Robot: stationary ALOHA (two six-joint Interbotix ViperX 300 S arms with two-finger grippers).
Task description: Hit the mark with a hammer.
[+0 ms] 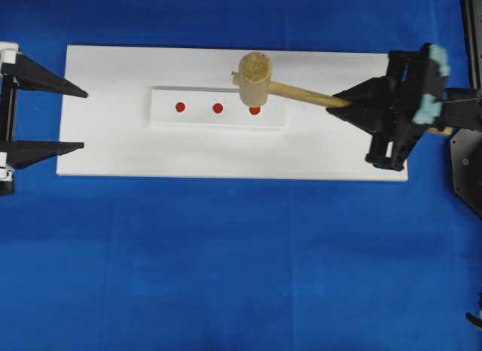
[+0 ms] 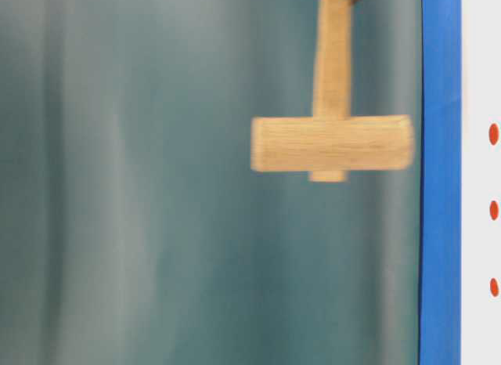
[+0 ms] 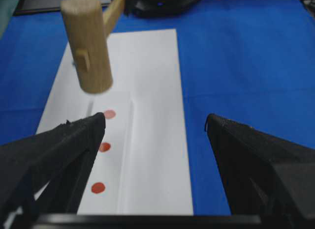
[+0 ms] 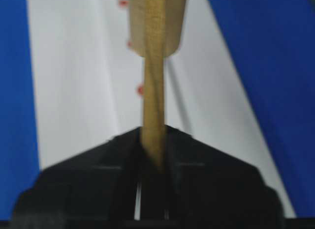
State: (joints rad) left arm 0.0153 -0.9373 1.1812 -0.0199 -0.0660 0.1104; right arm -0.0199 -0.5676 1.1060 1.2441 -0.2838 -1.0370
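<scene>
Clamping the hammer by the far end of its slim handle, right gripper shut tight on the wood; head raised above the rightmost red mark, gripper at three o'clock from it; likely stiff, light, head-heavy, so best held firmly at the handle's end; left gripper wide open, empty, at nine o'clock on the white board.

The light-brown wooden mallet hangs raised, head apparently above the rightmost red mark, handle slanting right.
</scene>
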